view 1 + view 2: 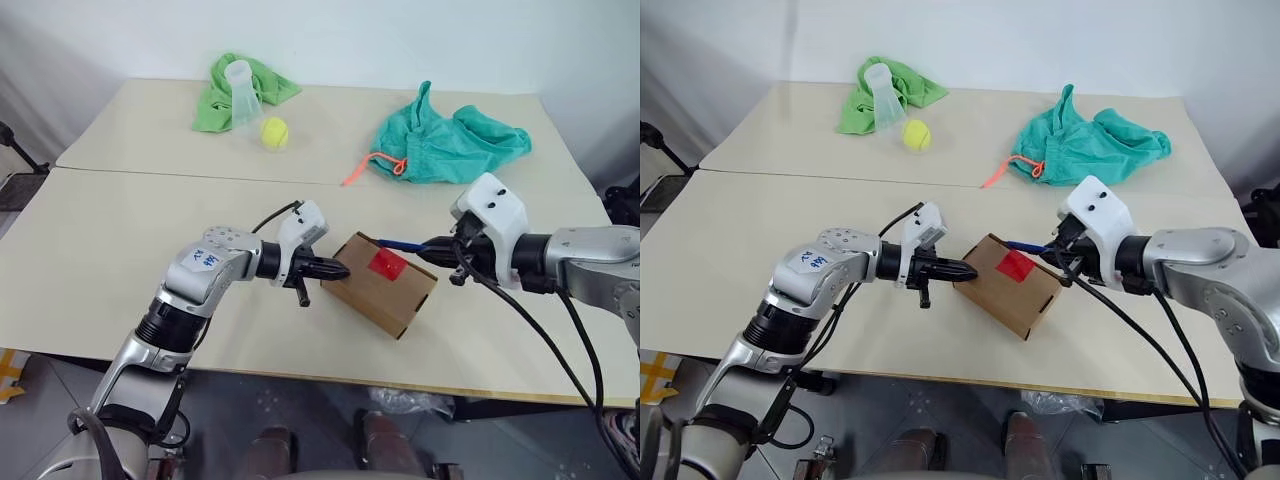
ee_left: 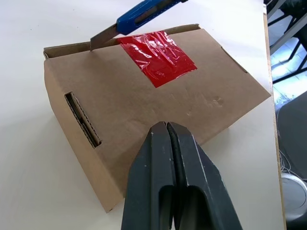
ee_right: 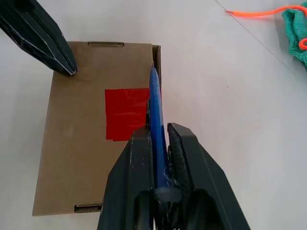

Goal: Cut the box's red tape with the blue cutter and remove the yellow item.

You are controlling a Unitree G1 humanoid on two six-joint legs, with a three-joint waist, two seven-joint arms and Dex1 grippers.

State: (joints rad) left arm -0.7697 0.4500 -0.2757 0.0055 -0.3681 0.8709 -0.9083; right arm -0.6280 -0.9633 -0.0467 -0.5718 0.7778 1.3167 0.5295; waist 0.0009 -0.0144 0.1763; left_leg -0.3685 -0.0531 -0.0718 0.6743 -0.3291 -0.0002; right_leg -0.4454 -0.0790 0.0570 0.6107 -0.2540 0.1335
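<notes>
The brown cardboard box [image 1: 385, 295] lies closed on the table between my two grippers, and the red tape [image 1: 386, 265] crosses its lid seam. My left gripper [image 1: 340, 270] is shut and empty, its tips against the box's left end [image 2: 144, 100]. My right gripper [image 3: 157, 128] is shut on the blue cutter [image 3: 154, 105]. The cutter's blade [image 2: 103, 38] sits at the lid's far edge, just beside the red tape [image 2: 157, 57]. The yellow item is in view.
At the back left, a green cloth [image 1: 215, 100] holds a clear cup [image 1: 241, 92], with a tennis ball [image 1: 274, 132] beside it. A teal drawstring bag [image 1: 450, 145] with an orange cord [image 1: 358, 173] lies back right. The table's front edge [image 1: 300, 375] is close.
</notes>
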